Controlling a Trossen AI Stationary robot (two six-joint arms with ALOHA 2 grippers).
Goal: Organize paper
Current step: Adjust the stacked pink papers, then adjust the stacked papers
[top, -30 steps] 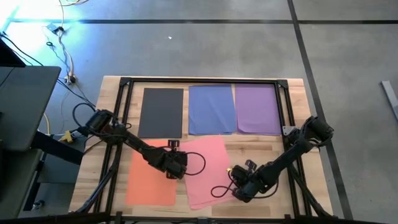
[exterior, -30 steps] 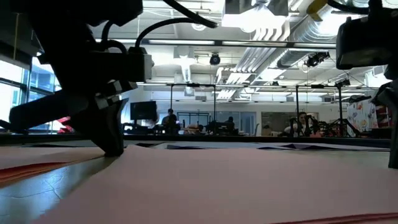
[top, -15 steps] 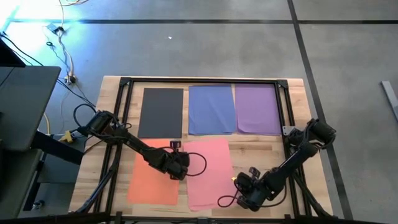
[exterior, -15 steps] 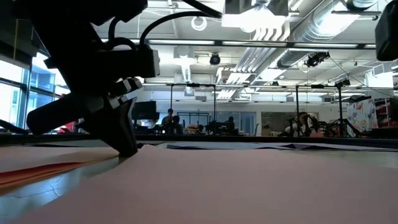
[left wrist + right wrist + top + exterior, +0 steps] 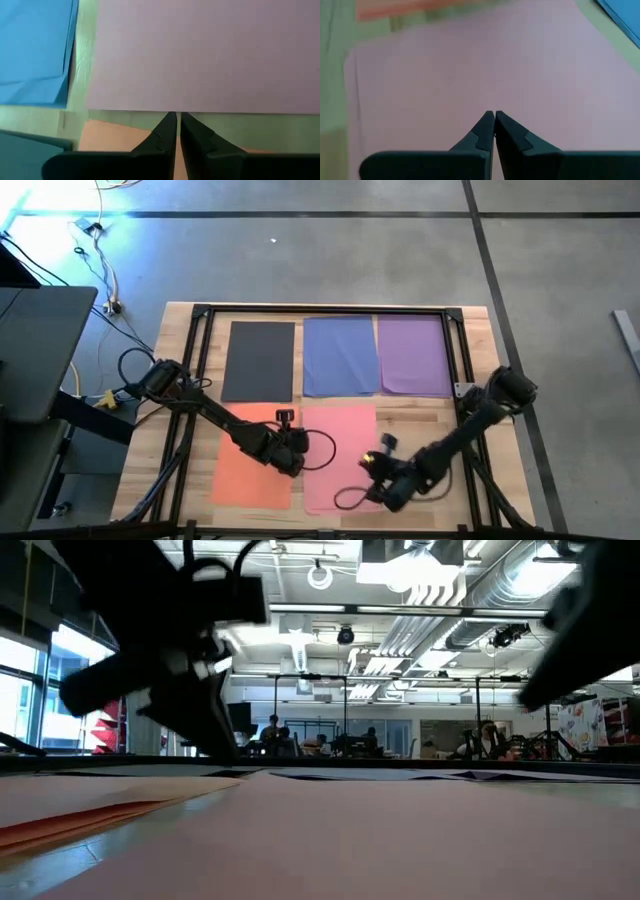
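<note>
Wooden table [image 5: 480, 330] with a black frame carries five sheets. Toward 12 o'clock lie the dark grey sheet [image 5: 262, 360], the blue sheet [image 5: 341, 355] and the purple sheet [image 5: 413, 356], side by side in a row. Toward 6 o'clock lie the orange sheet [image 5: 240, 475] and the pink sheet [image 5: 335, 442], almost parallel to the row above.

The left gripper [image 5: 293, 460] is at the seam between orange and pink, its fingers [image 5: 167, 131] clenched with nothing between them. The right gripper [image 5: 388, 492] is over the pink sheet near the middle of its 3 o'clock edge, fingers [image 5: 487, 127] also pressed together, empty.

I judge the step in hand is squaring the pink sheet under the blue one. The next move probably calls for small, flat pushes, so the thin paper does not wrinkle or slide over the orange.
</note>
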